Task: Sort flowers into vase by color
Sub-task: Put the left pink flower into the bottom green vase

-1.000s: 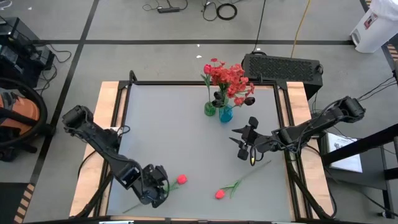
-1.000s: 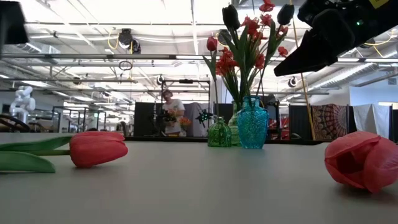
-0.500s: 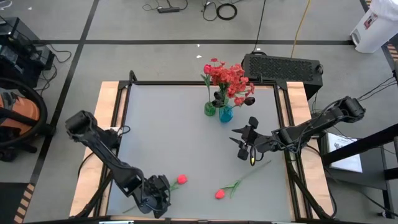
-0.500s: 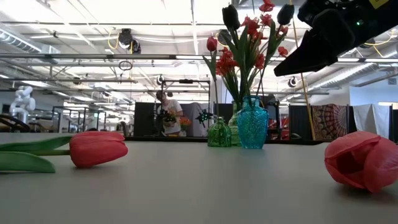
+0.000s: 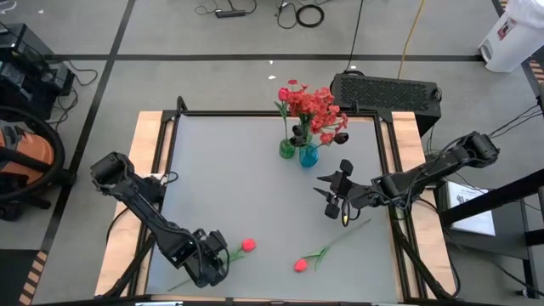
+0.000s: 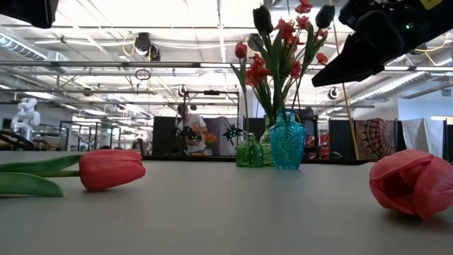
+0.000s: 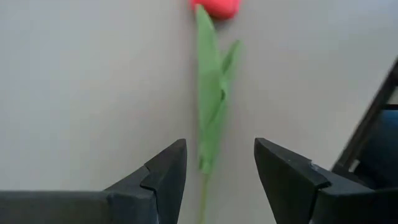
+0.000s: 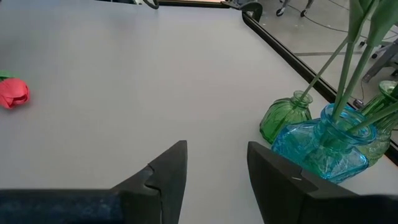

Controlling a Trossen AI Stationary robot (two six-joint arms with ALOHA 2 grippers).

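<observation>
So the tulip (image 5: 247,245) near the front-left of the table (image 5: 238,187) lies flat, stem running back toward the front edge. The left gripper (image 5: 212,259) has just swung in over that stem: a second ago it sat a touch higher and more toward the middle, now it's lined up along the stem. In the wrist view the fingers (image 7: 166,171) stand wide apart with the green stem (image 7: 210,118) right in the gap (not touching it yet, as far as I can tell). Looks like the approach for a pickup, so closing on the stem should be next.

The second tulip (image 5: 300,265) lies further right, untouched. The green vase (image 5: 287,149) and blue vase (image 5: 308,155) at the back already hold red and dark flowers. The right gripper (image 5: 333,197) hasn't budged, hovering near the vases with its fingers parted on nothing.
</observation>
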